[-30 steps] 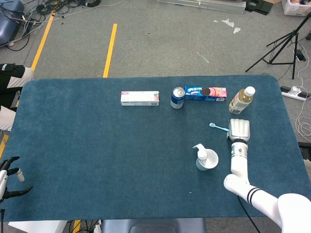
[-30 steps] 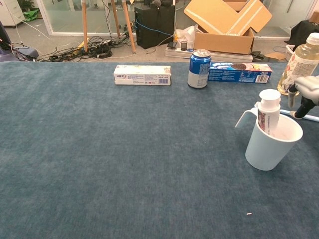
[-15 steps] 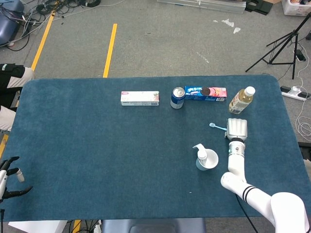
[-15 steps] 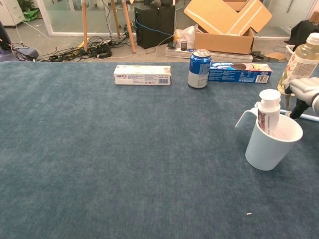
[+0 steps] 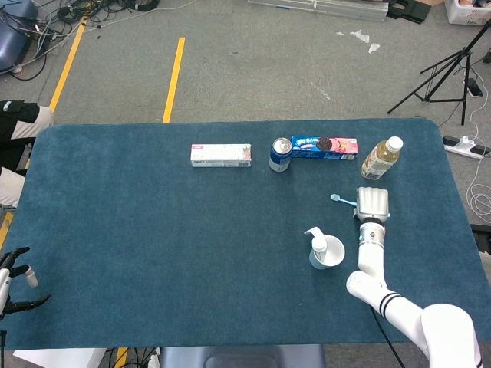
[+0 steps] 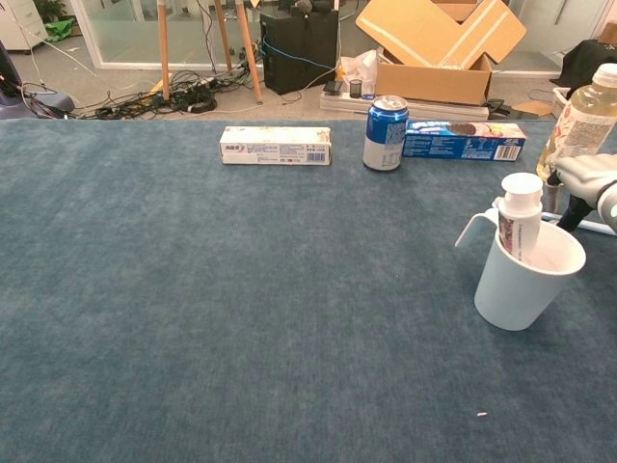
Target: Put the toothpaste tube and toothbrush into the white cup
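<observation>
The white cup (image 5: pixel 331 254) (image 6: pixel 525 278) stands right of the table's middle, with the toothpaste tube (image 5: pixel 318 245) (image 6: pixel 520 220) upright in it, cap up. Just behind it the light-blue toothbrush (image 5: pixel 343 201) (image 6: pixel 600 228) lies flat on the cloth, brush head to the left. My right hand (image 5: pixel 371 203) (image 6: pixel 584 180) hovers palm-down over the handle, fingers pointing forward around it with thumb and fingers apart; the handle's far end is hidden under it. My left hand (image 5: pixel 15 280) is held above the near left table edge, fingers spread, holding nothing.
Along the back stand a toothpaste box (image 5: pixel 221 155), a blue can (image 5: pixel 281 154), a cookie pack (image 5: pixel 324 147) and a tea bottle (image 5: pixel 381 158) just behind my right hand. The blue table cloth (image 5: pixel 153 230) stretches left of the cup.
My right hand has come down slightly over the toothbrush handle. The toothbrush, cup and tube have not moved. The left hand is still.
</observation>
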Robot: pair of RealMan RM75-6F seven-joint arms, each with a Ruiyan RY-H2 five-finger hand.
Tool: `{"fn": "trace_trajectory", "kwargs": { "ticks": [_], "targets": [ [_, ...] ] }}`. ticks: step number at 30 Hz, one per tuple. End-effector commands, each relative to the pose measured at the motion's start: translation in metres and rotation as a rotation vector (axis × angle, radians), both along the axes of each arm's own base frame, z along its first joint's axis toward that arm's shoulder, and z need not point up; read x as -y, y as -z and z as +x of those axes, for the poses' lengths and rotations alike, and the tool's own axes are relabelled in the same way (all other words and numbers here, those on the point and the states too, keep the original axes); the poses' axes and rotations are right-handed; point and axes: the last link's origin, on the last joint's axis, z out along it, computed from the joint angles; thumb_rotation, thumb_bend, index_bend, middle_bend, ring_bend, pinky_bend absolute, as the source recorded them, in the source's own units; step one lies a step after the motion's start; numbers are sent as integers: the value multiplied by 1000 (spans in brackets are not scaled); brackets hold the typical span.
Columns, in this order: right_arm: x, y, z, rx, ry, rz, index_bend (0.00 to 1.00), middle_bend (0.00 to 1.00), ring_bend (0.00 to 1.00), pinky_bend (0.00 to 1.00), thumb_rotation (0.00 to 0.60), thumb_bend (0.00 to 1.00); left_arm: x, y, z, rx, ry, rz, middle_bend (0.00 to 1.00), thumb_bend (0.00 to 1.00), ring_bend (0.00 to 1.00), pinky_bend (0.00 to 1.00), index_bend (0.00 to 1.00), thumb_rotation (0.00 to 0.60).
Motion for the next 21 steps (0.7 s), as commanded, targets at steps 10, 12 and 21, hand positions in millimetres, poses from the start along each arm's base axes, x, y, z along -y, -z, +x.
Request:
{"fn": "trace_trajectory", "kwargs": {
  "ticks": [10,12,21],
  "targets": [
    [0,1,-2,-1,5,3,574,1000,1000,1000,600,253,0,0,1,0,2,1,154,0,120,190,624,600],
    [0,2,-2,-3,6,5,583,1000,1000,1000,600,253,0,0,1,0,2,1,154,0,120,190,624,600],
    [-2,-2,0,34,-7,-13,620,1000,1000,1000,600,264,0,0,0,-3,2,-1,154,0,120,190,624,600]
  ]
}}
